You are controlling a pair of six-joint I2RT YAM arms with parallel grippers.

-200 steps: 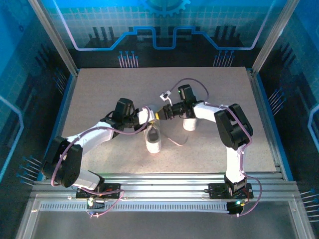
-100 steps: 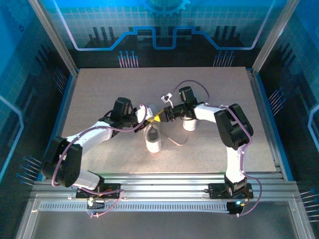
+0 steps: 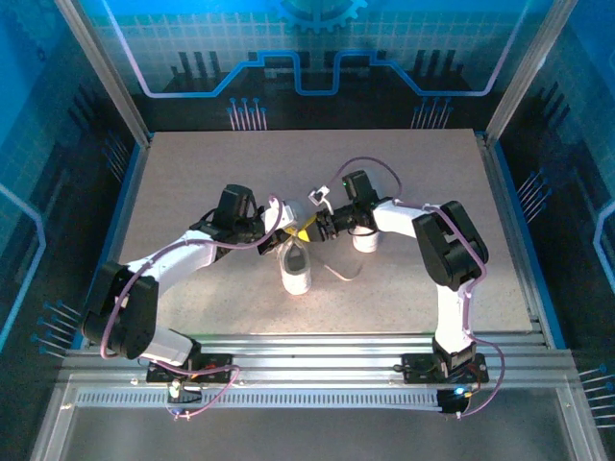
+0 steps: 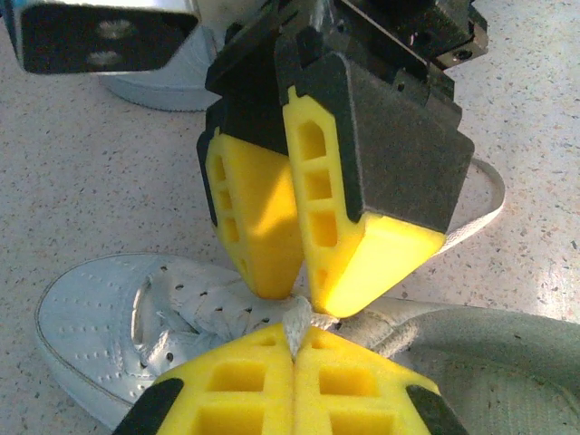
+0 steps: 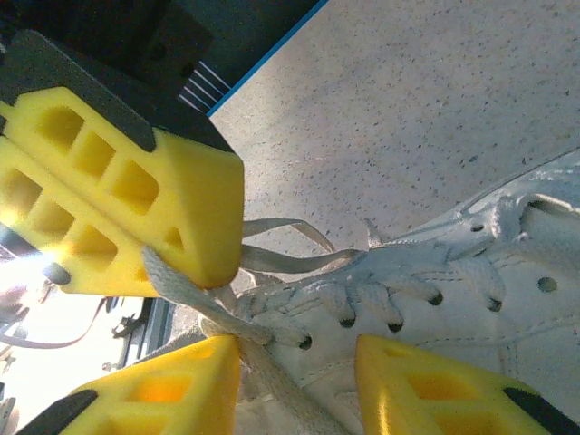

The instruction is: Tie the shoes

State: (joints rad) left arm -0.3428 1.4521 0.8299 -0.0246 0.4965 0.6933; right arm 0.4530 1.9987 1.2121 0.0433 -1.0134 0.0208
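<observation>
One white shoe [image 3: 296, 270] lies mid-table, toe toward the back; the other shoe [image 3: 364, 238] stands beside it under the right arm. My left gripper [image 3: 278, 238] hovers over the near shoe's tongue, shut on a pale lace [image 4: 300, 324] that pokes up between its yellow fingers [image 4: 236, 385]. My right gripper [image 3: 312, 229] faces it tip to tip, open. In the right wrist view the right gripper [image 5: 299, 367] straddles the laced eyelets of the shoe [image 5: 453, 290]. A lace strand [image 5: 195, 290] runs from the left gripper's pads [image 5: 136, 208] down past my left-hand finger [image 5: 172, 390].
A loose lace end [image 3: 338, 274] trails on the speckled table [image 3: 192, 182] right of the near shoe. Metal rails [image 3: 317, 351] run along the front edge, and blue frame walls close in the sides.
My right gripper's jaws have spread wider. My right gripper has shifted slightly, and both grippers stay tip to tip over the near shoe's laces.
</observation>
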